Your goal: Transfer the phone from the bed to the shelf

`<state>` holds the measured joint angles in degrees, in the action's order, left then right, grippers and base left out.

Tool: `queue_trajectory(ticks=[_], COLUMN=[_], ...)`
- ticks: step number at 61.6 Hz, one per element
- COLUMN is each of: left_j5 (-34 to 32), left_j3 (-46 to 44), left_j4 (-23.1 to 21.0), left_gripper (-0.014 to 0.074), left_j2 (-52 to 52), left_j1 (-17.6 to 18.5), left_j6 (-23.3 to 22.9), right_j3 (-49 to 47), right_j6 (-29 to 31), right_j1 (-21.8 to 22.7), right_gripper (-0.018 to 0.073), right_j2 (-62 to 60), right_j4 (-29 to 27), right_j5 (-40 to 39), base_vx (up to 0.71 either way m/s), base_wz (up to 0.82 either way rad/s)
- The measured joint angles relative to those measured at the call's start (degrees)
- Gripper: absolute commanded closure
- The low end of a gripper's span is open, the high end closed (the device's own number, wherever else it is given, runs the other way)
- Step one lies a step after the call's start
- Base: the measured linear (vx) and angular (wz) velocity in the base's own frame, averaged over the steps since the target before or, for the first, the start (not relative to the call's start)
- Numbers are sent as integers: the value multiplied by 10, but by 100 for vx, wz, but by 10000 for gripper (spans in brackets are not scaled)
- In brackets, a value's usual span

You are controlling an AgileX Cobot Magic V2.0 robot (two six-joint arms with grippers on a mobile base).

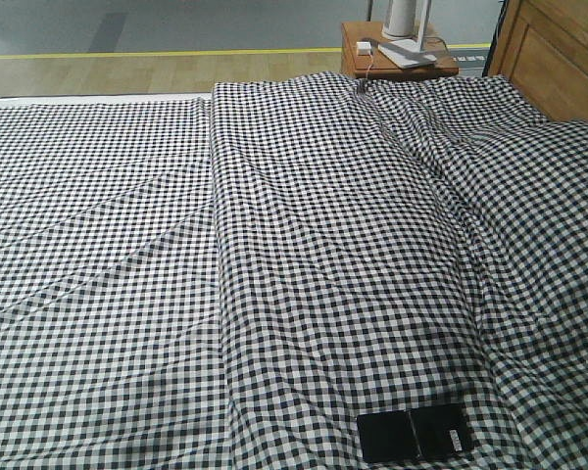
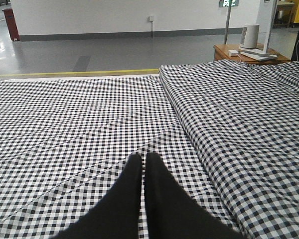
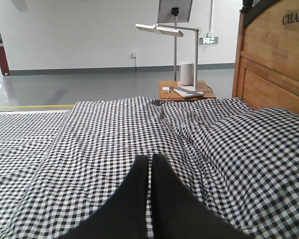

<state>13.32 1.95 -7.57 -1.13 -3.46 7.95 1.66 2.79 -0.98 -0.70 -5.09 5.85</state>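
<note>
Now, step: reach, before any grasp.
Phone: flat on bed, near right.
Left gripper, right gripper: fingers together, empty.
Next: probably open right one, lower over phone.
Shelf: not in view.

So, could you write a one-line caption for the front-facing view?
Black phone lying flat at the near edge of the gingham bed, wooden nightstand beyond.

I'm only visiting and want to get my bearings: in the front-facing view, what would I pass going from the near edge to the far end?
phone → checked bed → wooden nightstand → grey floor
</note>
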Motion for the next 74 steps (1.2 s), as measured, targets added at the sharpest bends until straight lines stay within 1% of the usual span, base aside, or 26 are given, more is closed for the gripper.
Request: queue_trajectory(ticks=[74], left_j5=[0], left_j3=[0], left_j4=[0], left_gripper=[596], left_j2=[0], left_j1=[0], left_j6=[0], right_j3=[0], right_j6=[0], right_j1=[0], right_gripper=[568], right_j2=[0], right_j4=[0], right_j5=[0], base_vx=[0], base_wz=[0])
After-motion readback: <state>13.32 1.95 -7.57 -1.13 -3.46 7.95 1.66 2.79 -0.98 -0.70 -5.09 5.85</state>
